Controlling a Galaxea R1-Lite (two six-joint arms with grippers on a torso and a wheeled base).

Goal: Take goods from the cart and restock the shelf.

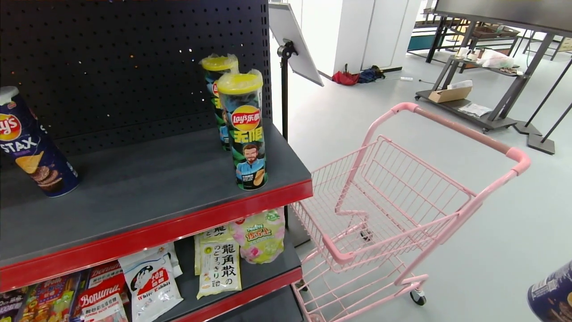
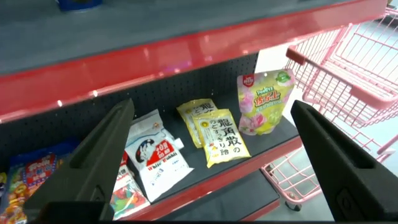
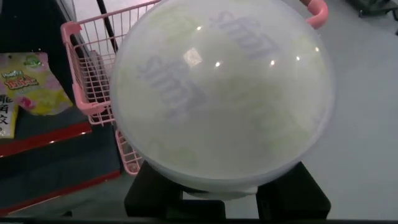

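Note:
A dark blue chip can [image 1: 552, 293] shows at the bottom right corner of the head view, beside the pink cart [image 1: 460, 129]. In the right wrist view its pale translucent lid [image 3: 221, 93] faces the camera, with my right gripper [image 3: 227, 196] shut on the can's body. The cart's wire basket [image 1: 402, 188] looks empty. On the upper shelf [image 1: 134, 188] stand two green chip cans with yellow lids [image 1: 246, 134] [image 1: 218, 89] and a dark blue can [image 1: 33, 147] at the left. My left gripper [image 2: 211, 109] is open, facing the lower shelf.
Snack bags lie on the lower shelf: a white one [image 2: 155, 155], yellow packets [image 2: 217, 134] and a pink-green pouch [image 2: 264, 102]. The shelf has a red front edge [image 1: 201, 221] and a pegboard back. A sign stand [image 1: 286, 67] stands behind the shelf end. Open floor lies right of the cart.

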